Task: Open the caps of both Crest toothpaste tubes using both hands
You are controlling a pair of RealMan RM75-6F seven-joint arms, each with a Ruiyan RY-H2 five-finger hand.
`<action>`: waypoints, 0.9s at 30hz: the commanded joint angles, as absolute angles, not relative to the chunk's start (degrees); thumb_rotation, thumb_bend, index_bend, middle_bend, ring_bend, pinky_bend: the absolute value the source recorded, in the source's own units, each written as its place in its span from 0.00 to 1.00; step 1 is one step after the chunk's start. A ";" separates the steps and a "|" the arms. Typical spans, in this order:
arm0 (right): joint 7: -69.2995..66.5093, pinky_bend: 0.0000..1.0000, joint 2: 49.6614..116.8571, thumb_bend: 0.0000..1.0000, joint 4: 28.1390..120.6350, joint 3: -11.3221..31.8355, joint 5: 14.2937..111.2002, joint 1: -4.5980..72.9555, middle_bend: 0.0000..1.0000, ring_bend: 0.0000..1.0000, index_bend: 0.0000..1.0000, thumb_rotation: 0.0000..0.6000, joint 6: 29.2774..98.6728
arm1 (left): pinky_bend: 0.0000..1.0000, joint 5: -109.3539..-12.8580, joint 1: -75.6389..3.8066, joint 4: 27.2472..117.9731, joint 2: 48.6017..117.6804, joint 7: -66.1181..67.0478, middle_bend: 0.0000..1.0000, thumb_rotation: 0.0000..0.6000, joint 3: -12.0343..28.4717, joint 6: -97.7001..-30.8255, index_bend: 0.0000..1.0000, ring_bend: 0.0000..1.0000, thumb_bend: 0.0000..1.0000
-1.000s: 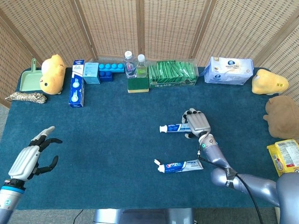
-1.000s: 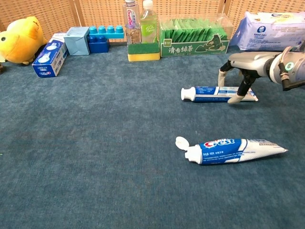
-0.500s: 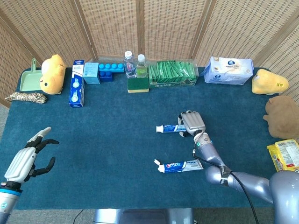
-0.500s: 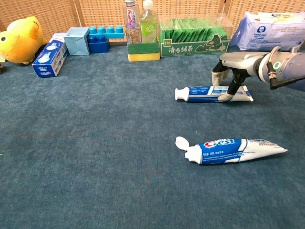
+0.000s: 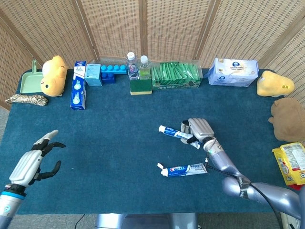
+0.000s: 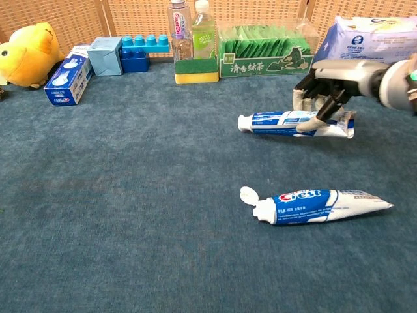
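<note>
The job stood about half done, judging by how the tubes lay. The near toothpaste tube (image 6: pixel 322 205), low and right of centre in the chest view, rested flat on the blue counter (image 6: pixel 130 215) with its flip cap (image 6: pixel 247 193) swung open beside the nozzle — that one looked finished. The far toothpaste tube (image 6: pixel 293 122), in the upper right of that view, had its white cap (image 6: pixel 244 122) closed as far as could be seen, pointing toward the left of the frame.

The right hand (image 6: pixel 326 98) had its fingers (image 6: pixel 311 123) curled over and clamped on the far tube's body near the crimped end; the tube seemed slightly raised and angled, though whether it was fully clear of the counter could not be told. The left hand (image 5: pixel 33 160) hovered in the lower left of the head view, well apart from both tubes, fingers spread and holding nothing.

What remained, by this reading — bringing the left hand across to the held tube and opening its cap.
</note>
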State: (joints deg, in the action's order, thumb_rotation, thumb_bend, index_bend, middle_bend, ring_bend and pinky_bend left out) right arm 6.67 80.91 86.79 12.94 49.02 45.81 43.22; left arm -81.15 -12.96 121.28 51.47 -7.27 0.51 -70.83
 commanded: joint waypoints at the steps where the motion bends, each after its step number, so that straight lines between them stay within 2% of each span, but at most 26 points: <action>1: -1.74 0.75 74.42 0.45 92.88 14.10 51.28 42.65 0.70 0.64 0.89 1.00 37.43 | 0.07 -80.19 -16.14 121.29 51.54 -8.09 0.07 1.00 1.89 -66.65 0.27 0.00 0.44; 10: -16.11 0.76 67.73 0.46 99.10 16.38 57.48 37.50 0.70 0.65 0.89 1.00 33.24 | 0.16 -74.17 -25.52 119.50 55.72 -9.68 0.10 1.00 6.74 -55.72 0.27 0.00 0.44; 20: -28.82 0.76 65.46 0.46 101.87 17.92 64.69 34.15 0.70 0.65 0.89 1.00 30.12 | 0.19 -66.62 -34.84 114.72 65.02 -2.86 0.10 1.00 10.51 -49.85 0.27 0.01 0.44; 27: -34.32 0.76 65.04 0.46 103.40 18.10 69.05 33.07 0.70 0.65 0.89 1.00 30.12 | 0.19 -61.00 -41.14 111.58 71.22 2.31 0.06 1.00 11.80 -46.67 0.26 0.00 0.43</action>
State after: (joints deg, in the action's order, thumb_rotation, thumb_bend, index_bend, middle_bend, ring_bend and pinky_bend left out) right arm -33.55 65.17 102.95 18.05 68.17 33.40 30.07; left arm -62.44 -39.75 112.58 69.88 1.29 11.35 -47.68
